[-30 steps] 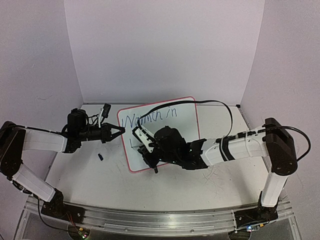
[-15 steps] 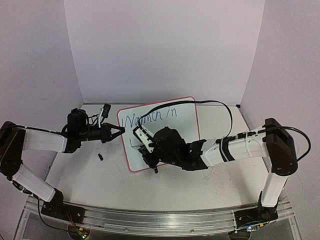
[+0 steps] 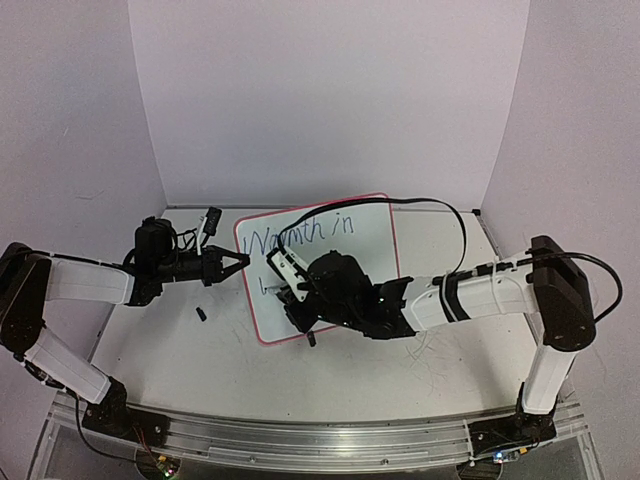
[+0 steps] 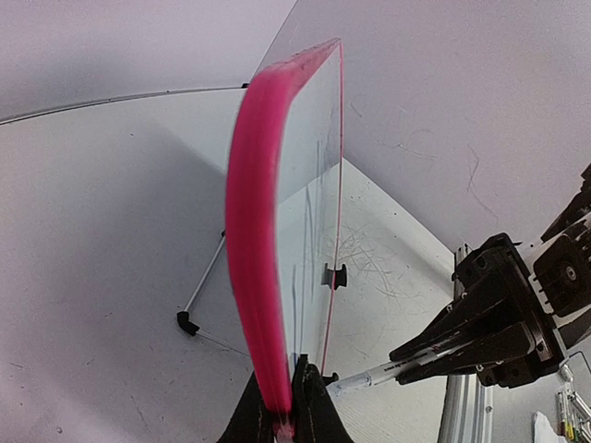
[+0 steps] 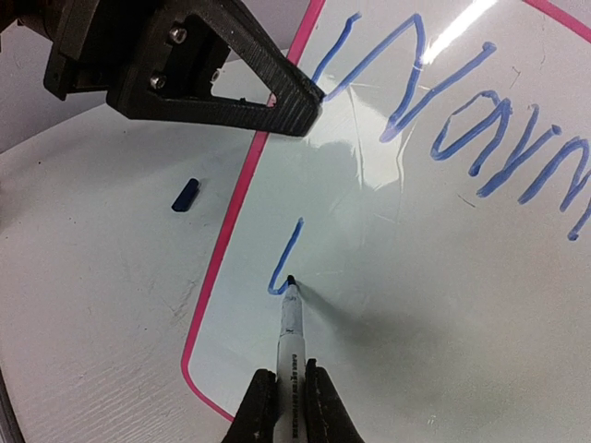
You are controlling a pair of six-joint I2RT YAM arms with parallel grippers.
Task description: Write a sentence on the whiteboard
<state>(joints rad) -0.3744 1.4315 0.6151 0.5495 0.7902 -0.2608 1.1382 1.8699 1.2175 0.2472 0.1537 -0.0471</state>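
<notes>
The whiteboard (image 3: 350, 250), white with a pink-red frame, stands tilted at the table's middle. Its top line of blue script (image 3: 300, 237) starts with a large W (image 5: 388, 74). A short hooked blue stroke (image 5: 284, 261) begins a second line. My left gripper (image 3: 240, 261) is shut on the board's left edge (image 4: 263, 277), one finger each side. My right gripper (image 5: 286, 392) is shut on a white marker (image 5: 288, 332) whose tip touches the board at the stroke's end. In the top view the right gripper (image 3: 290, 290) covers the board's lower left.
A small dark blue marker cap (image 3: 201, 313) lies on the tabletop left of the board; it also shows in the right wrist view (image 5: 185, 195). The board's wire stand with black feet (image 4: 188, 322) is behind it. A black cable (image 3: 440, 215) arcs over the board's right side.
The right gripper with the marker has shifted slightly up and right on the board, lengthening the stroke of the second line. The left arm has not moved.
</notes>
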